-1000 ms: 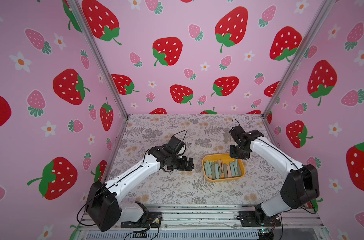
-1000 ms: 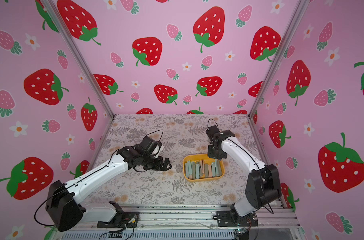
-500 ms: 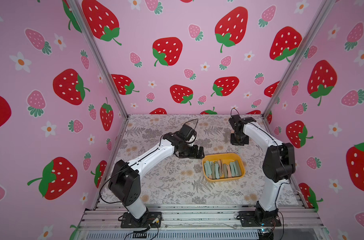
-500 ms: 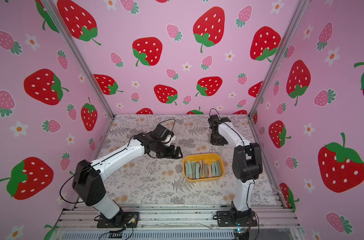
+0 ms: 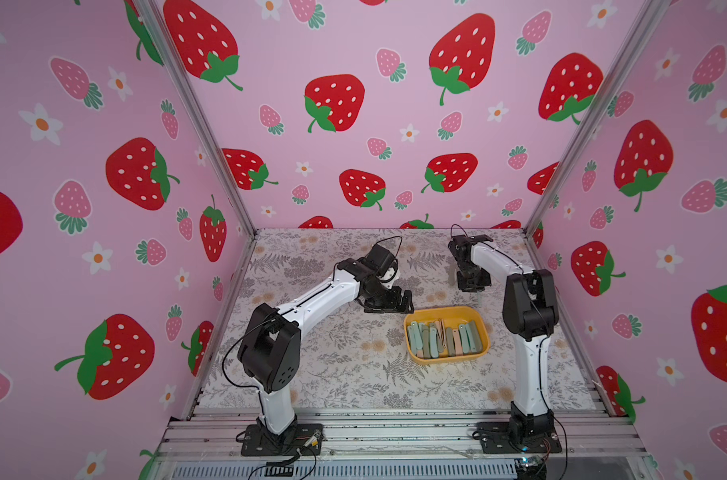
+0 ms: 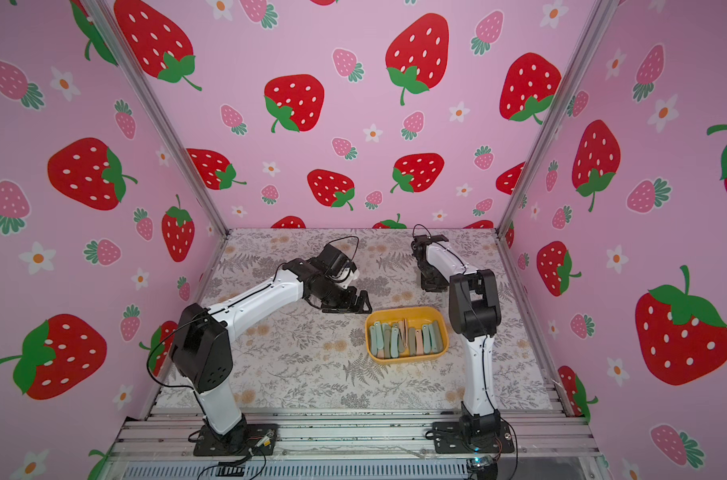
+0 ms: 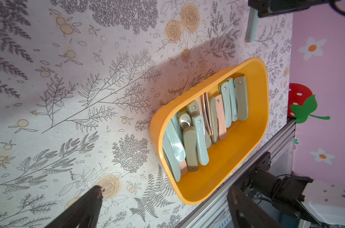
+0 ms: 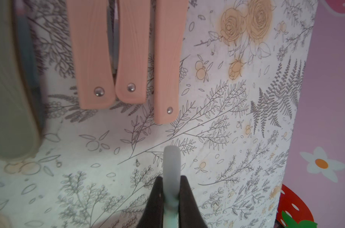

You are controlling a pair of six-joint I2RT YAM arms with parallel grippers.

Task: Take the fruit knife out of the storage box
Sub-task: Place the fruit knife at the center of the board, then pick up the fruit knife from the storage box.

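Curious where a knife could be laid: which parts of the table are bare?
Bare cloth: the strip between the storage box and the front rail, and left of the box. Crowded: three pink knives lie by the right gripper; the box is packed.

Pink knife handles (image 8: 132, 53) partly out of frame; olive obj (image 8: 8, 79) blurry.

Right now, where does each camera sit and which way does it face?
Both top views: high above the front rail, facing down and back; left arm and right arm whole, shallow yellow-orange plastic storage box.
Left wrist: facing down past the open left gripper at the box; right arm shows.
Right wrist: facing down along the right gripper, shut on a pale mint folding fruit knife, toward three peach-pink folded knives.
Shared: both wrist views show the held knife.
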